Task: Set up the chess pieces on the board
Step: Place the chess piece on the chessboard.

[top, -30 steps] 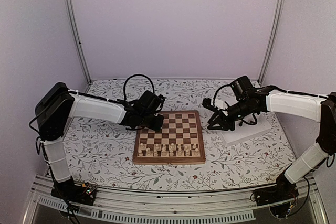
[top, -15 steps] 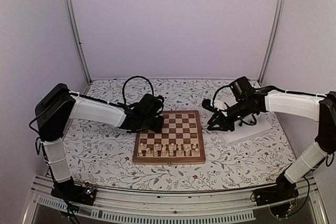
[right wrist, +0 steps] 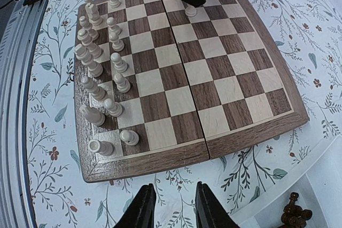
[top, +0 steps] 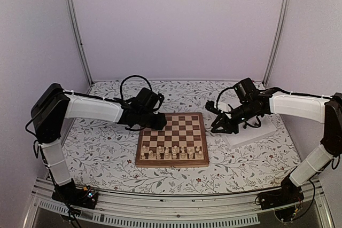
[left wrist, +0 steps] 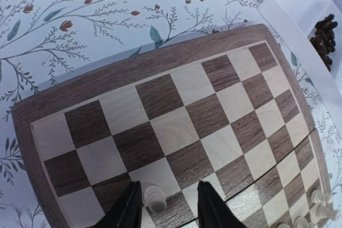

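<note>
- The left hand (top: 156,123) has stayed in place near the far-left corner of the chessboard (top: 172,140). Its upper arm has swung outward to the left.
- In the left wrist view the left hand (left wrist: 168,196) is spread. A single pale pawn (left wrist: 155,199) stands upright on the board (left wrist: 176,105) between its fingers (left wrist: 130,209), closer to the left-hand one, and looks clear of both.
- From the right wrist, that pawn (right wrist: 190,10) stands near the board's left edge, just past the fold seam on the far half.
- The right hand (top: 216,125) has not shifted. It is spread and holds nothing (right wrist: 172,188), hanging over the flowered bench (right wrist: 176,177) just off the board's right edge (right wrist: 203,78).
- The other pale chessmen (top: 173,152) stand in two rows along the near edge (right wrist: 99,73).
- Dark chessmen (right wrist: 294,214) lie heaped in the white plastic tray (top: 251,132) right of the board, also seen from the left wrist (left wrist: 323,33).
- A black cable (top: 133,81) loops above the left wrist.
</note>
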